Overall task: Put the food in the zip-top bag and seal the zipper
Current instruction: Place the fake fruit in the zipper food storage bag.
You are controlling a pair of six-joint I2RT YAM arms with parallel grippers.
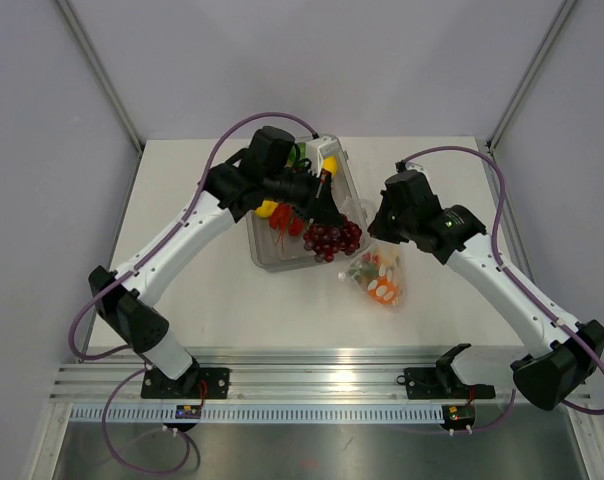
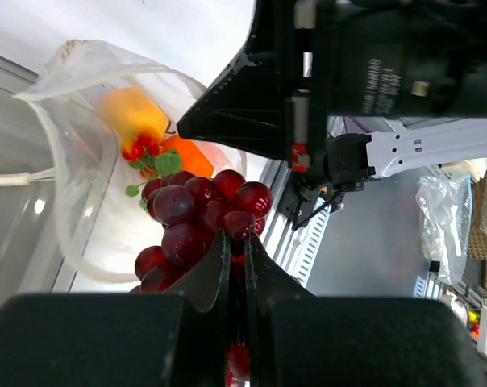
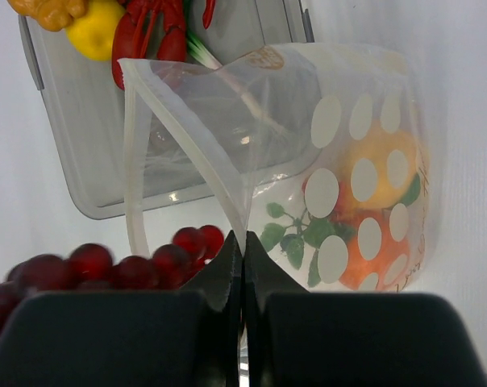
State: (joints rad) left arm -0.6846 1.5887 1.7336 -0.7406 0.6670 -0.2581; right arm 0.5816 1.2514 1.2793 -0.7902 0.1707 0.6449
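Note:
My left gripper [image 1: 327, 212] is shut on the dark red grape bunch [image 1: 332, 238], holding it in the air just left of the bag's mouth; the grapes show near the middle of the left wrist view [image 2: 199, 222]. The dotted clear zip-top bag [image 1: 374, 277] lies right of the tray and holds an orange piece, a yellow piece and green leaves [image 3: 364, 210]. My right gripper [image 1: 374, 228] is shut on the bag's mouth edge [image 3: 227, 201], holding it up and open. The zipper strip [image 3: 132, 153] rings the open mouth.
A rigid clear tray [image 1: 272, 250] sits left of the bag, holding a yellow lemon [image 3: 94, 28], a red lobster-like toy [image 3: 151, 36] and other pieces. The aluminium rail [image 1: 312, 372] runs along the near edge.

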